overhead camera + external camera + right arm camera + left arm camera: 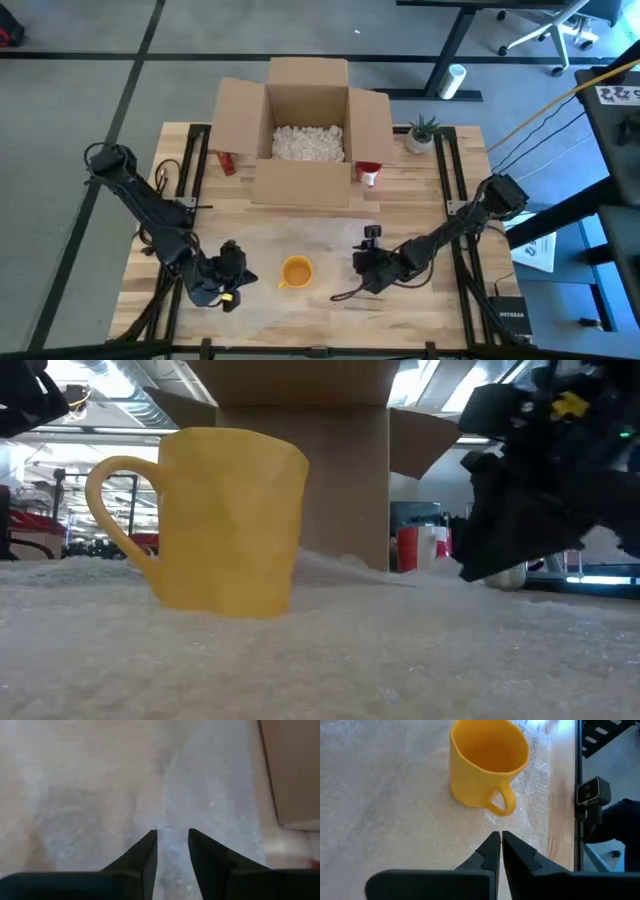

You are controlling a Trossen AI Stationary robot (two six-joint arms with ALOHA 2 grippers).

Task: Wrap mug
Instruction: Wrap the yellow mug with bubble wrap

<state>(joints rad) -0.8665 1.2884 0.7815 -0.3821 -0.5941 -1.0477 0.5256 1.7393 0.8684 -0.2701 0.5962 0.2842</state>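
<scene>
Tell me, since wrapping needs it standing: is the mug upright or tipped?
Upright: the yellow mug stands on its base on the bubble wrap, mouth up.

We see an office or lab: smooth grey floor at the frame's left, an office chair (556, 30) and desk legs (448, 45) upper right, a wooden worktable (420, 190) mid-frame.

both arms are matte black, built of slim links with bulky rounded joints. black cables loop off them. the left gripper (236, 290) carries a small yellow tag; its fingers (490, 851) are dark tapered wedges. the right gripper (172, 845) has the same pointed black fingers.
</scene>
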